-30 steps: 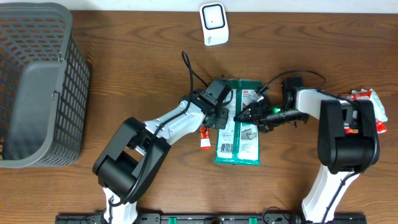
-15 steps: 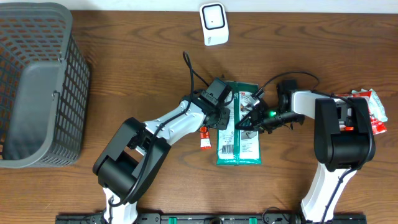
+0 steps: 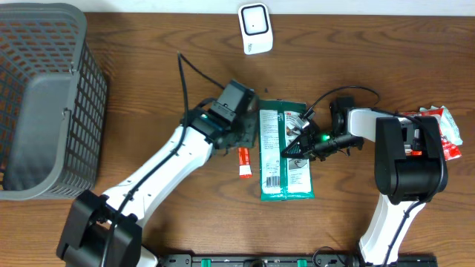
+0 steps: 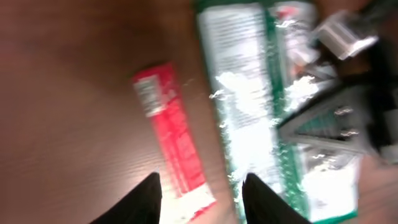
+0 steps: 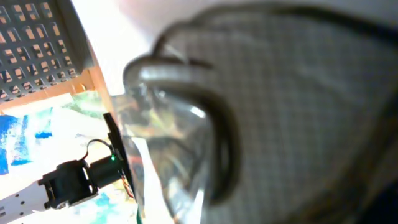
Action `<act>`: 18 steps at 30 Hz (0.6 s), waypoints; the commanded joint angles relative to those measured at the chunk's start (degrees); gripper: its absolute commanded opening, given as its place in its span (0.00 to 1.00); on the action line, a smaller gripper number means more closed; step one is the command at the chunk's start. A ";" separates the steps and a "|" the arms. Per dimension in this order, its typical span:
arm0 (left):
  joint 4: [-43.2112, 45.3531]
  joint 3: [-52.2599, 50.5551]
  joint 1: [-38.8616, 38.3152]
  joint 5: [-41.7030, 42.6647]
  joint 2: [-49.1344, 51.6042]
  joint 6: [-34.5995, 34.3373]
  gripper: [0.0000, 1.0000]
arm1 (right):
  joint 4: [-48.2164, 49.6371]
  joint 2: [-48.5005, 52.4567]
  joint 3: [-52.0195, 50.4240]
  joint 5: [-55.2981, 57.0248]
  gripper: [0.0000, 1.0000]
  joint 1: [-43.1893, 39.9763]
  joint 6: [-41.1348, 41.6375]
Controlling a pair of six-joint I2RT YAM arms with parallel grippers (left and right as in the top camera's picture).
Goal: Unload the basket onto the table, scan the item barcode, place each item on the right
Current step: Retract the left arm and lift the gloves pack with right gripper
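A green and white flat package (image 3: 283, 154) lies at mid table with its barcode (image 3: 273, 178) facing up. My right gripper (image 3: 295, 147) reaches in from the right and is shut on the package's middle. The right wrist view is filled by blurred shiny wrapper (image 5: 168, 143), and its fingers do not show clearly. My left gripper (image 3: 249, 133) is open just left of the package's top left corner, holding nothing. In the left wrist view its fingertips (image 4: 149, 199) frame a small red packet (image 4: 171, 137), with the green package (image 4: 249, 106) to the right. The white scanner (image 3: 254, 28) stands at the back edge.
A grey mesh basket (image 3: 44, 96) fills the far left. The small red packet (image 3: 244, 162) lies just left of the package. Red and white packets (image 3: 443, 130) sit at the right edge behind the right arm. Cables loop above both wrists.
The left gripper has opened, let go of the package's left edge and drawn back to the left. The right gripper has shut on the package, which shifted slightly.
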 commanded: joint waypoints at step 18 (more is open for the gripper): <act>-14.51 0.00 16.63 -2.67 -6.43 0.07 0.44 | -8.04 -32.15 0.85 25.16 0.01 2.19 -5.84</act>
